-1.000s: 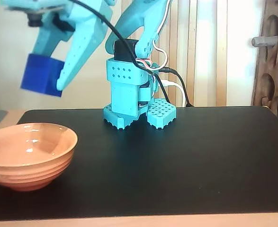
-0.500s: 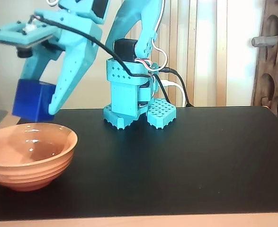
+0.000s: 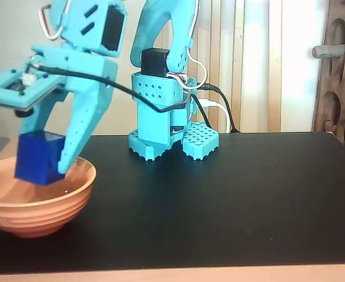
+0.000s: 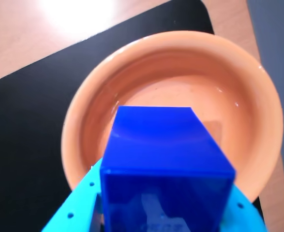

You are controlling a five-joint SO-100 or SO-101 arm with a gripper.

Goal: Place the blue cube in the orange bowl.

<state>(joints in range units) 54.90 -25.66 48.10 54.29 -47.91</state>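
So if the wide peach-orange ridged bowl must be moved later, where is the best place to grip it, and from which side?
Probably the rim of the glossy peach-orange ridged bowl, from above, one finger inside and one outside. The bowl is far wider than the pincer, which is shut on the small deep-blue cube, so only the thin wall fits. The right side in the fixed view, over the black mat, looks freest.

My gripper is clamped on the blue cube, which hangs inside the rim of the orange bowl; in the wrist view the bowl's floor beneath it lies bare. In the fixed view, the black mat to the right of the bowl is open. Only my own base and its cables stand at the back.
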